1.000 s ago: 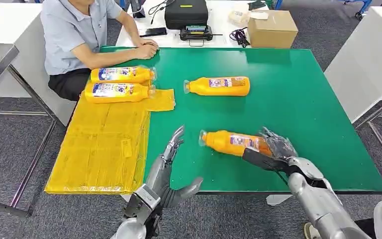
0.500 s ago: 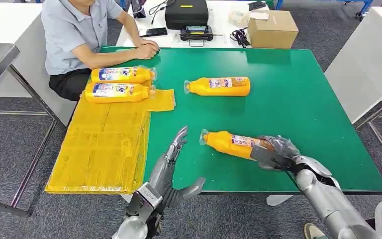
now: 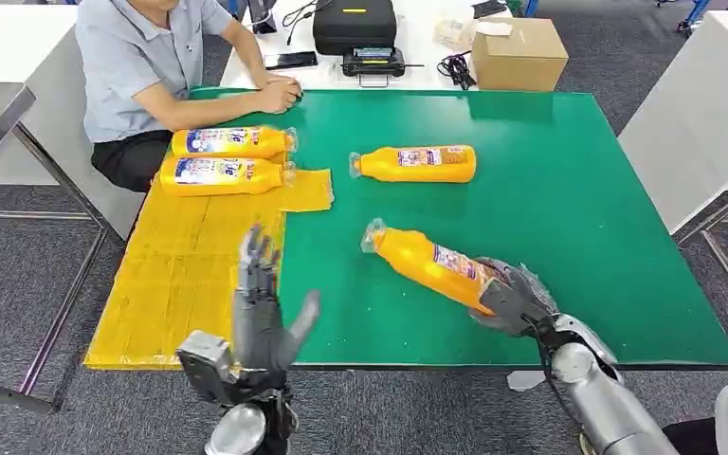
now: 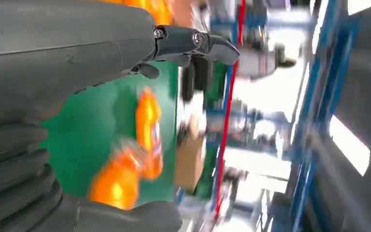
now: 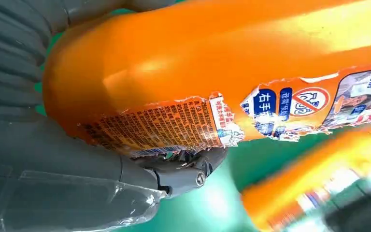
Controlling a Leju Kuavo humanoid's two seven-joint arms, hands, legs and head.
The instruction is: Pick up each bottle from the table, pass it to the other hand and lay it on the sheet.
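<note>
Nearest us, our left hand [image 3: 258, 313] stands upright over the near edge of the green table [image 3: 588, 218], just where the yellow sheet [image 3: 190, 275] ends, palm turned toward the middle, fingers [image 3: 258, 254] spread and holding nothing; in the left wrist view the thumb and fingers [image 4: 193, 41] stand well apart with two orange bottles blurred between them. To the right along that same near edge, our right hand [image 3: 510, 301] grips the base end of the held bottle [image 3: 427, 261], fingers wrapped around its body; the right wrist view shows the fingers [image 5: 183, 174] pressed under the torn label. The bottle slants away from the hand with its cap end raised toward the table's middle, and seems to be clear of the table. We judge this to be the handover step: picked up, not yet passed. Next we need the two hands brought together, the left closing on the free cap half before the right lets go. Farther in, near the table's middle, a third bottle [image 3: 415, 163] lies on its side, waiting. At the far left corner, two bottles [image 3: 227, 157] lie side by side on the sheet, just beside a seated person [image 3: 152, 66].
</note>
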